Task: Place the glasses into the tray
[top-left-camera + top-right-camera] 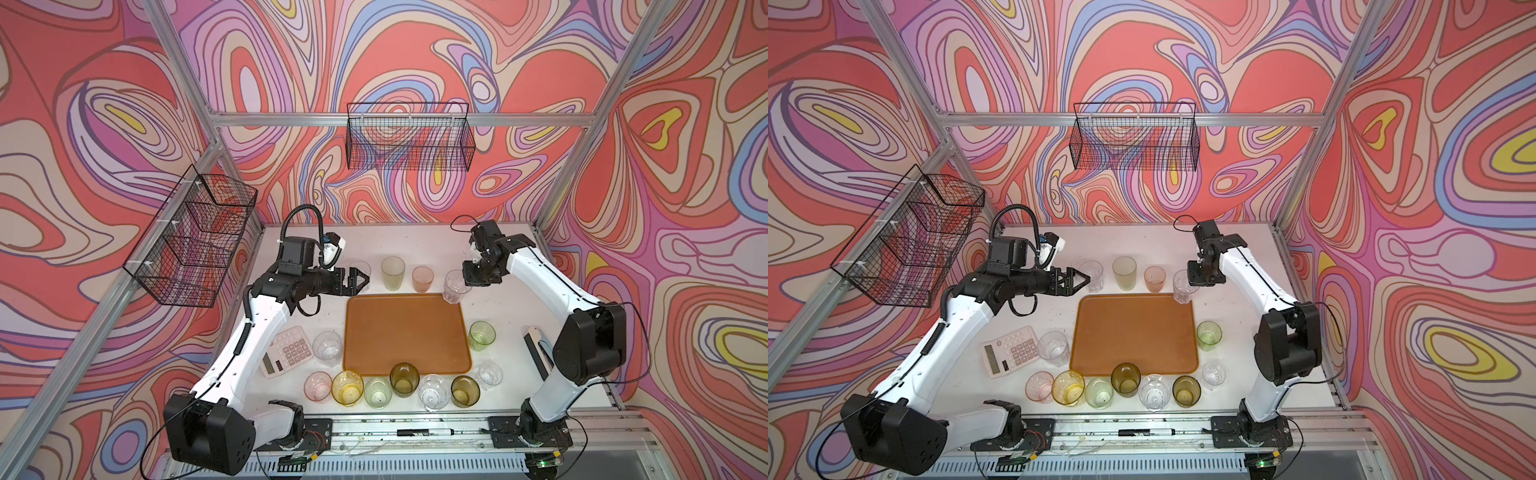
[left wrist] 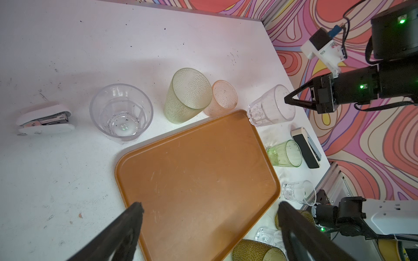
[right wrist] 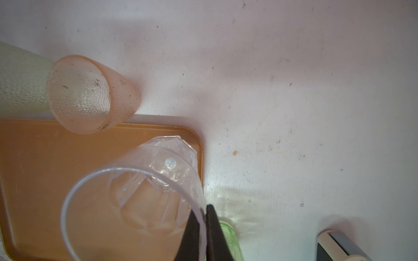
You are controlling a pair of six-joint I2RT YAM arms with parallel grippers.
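Far left, a calculator (image 1: 286, 351) is seen on the table (image 1: 399, 245), not part of the job. Next along, the left gripper (image 1: 362, 279) is held angled downward, high above a clear glass (image 1: 360, 269), fingers spread wide, nothing between them. Further right in the far row: tall frosted green glass (image 1: 392, 272), then small pink glass (image 1: 422, 278), both upright on the table just behind the tray (image 1: 407, 332); no glass is seen standing fully inside it. At the tray's far-right corner a clear faceted glass (image 3: 144, 198) is pinched at the rim by the right gripper (image 3: 203, 213), fingers pressed together w/ one inside the wall, one outside. The glass is tipped, base over the corner; whether it's touching can't be told. The other glasses are ranged along the tray's near edge & right side, all on the table. Handling, prob: light, stiff, thin-walled, smooth so slippery. A rim pinch is judged workable but swing-prone, so it's best lowered slowly
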